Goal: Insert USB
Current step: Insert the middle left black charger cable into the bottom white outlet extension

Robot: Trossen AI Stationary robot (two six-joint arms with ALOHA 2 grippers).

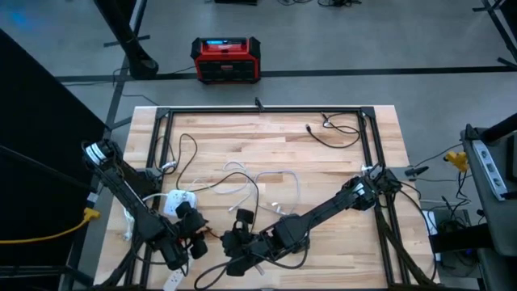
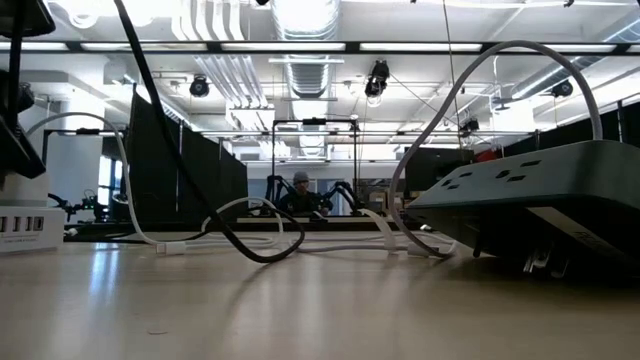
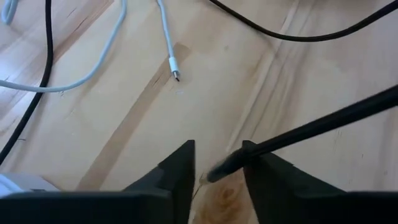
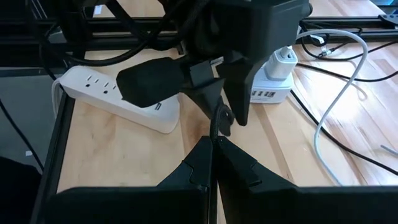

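A thin black cable runs between my two grippers over the near middle of the wooden table. Its dark plug end lies between the fingers of my left gripper, which stand slightly apart. My right gripper is shut on the same cable just short of the left gripper. A white USB charger stands on the table behind them, and a white power strip lies beside it. In the high view the left gripper and the right gripper nearly meet. My left gripper has the cable's plug end lying against the inner side of one finger. The other finger stands clear of it. The fingers slant down toward the table. My right gripper pinches the thin black cable between its two shut fingertips, coming in at a downward slant from the table's right. The cable runs down from the tips to the left gripper, clear of the table.
A white cable with a small metal plug and other white and black cables lie looped across the table's middle. A black metal frame edges the table. The power strip sits close to the low camera.
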